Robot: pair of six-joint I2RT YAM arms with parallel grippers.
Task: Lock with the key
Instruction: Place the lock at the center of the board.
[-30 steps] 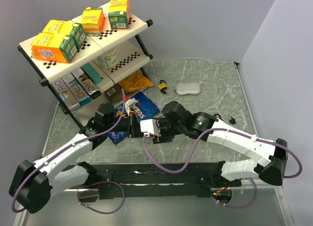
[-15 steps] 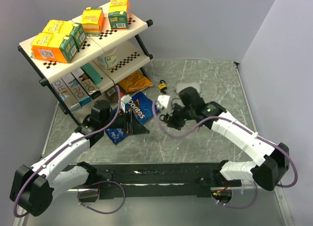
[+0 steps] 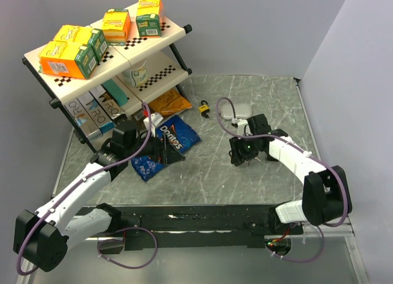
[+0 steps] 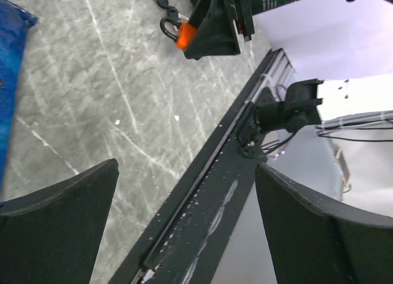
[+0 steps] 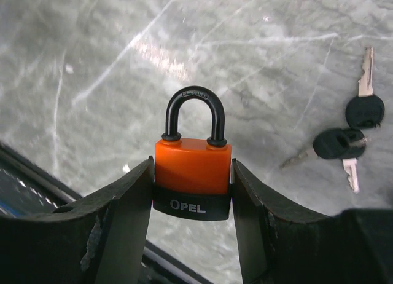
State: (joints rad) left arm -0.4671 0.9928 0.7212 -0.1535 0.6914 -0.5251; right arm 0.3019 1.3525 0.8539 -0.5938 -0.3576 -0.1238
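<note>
Grips orange padlock [image 5: 193, 173] in right hand [image 5: 192, 164], key [image 5: 338, 142] on worktop [image 5: 92, 50] just right of it; holds left hand [image 4: 187, 167] wide apart.

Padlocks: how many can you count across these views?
2. An orange padlock is held in the right gripper; a yellow-and-black padlock lies on the table beside the grey pouch. Others may be hidden.
</note>
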